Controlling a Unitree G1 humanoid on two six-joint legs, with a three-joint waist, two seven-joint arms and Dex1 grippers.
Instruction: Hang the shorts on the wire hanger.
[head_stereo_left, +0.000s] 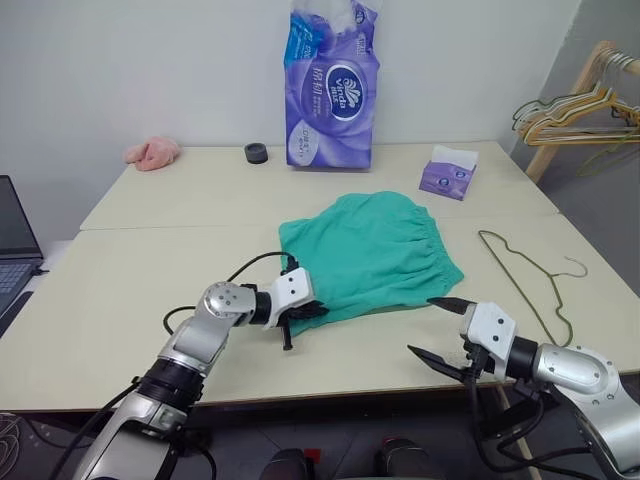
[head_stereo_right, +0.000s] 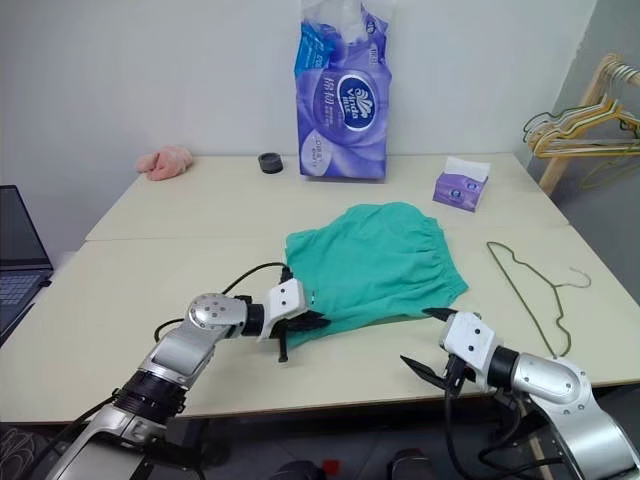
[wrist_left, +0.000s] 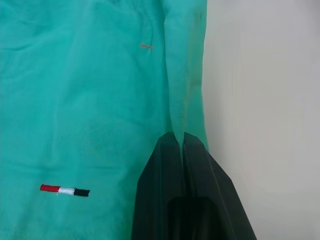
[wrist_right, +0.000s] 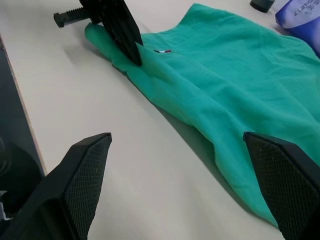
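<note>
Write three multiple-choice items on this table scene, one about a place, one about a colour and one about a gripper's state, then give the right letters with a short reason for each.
1. Where does the wire hanger lie?
A. on top of the shorts
B. on the table, apart from the shorts, on the robot's right side
C. in the right gripper

2. What colour are the shorts?
A. teal-green
B. purple
C. pink

3. How does the left gripper stand?
A. wide open above the table
B. shut on the wire hanger
C. shut on an edge of the shorts

Answers:
1. B: the hanger lies flat on the table, with bare tabletop between it and the cloth.
2. A: the cloth is plainly teal-green in the head and wrist views.
3. C: the left wrist view shows a fold of the cloth pinched between the closed black fingers, while the right gripper stands open near the table's front edge.
</note>
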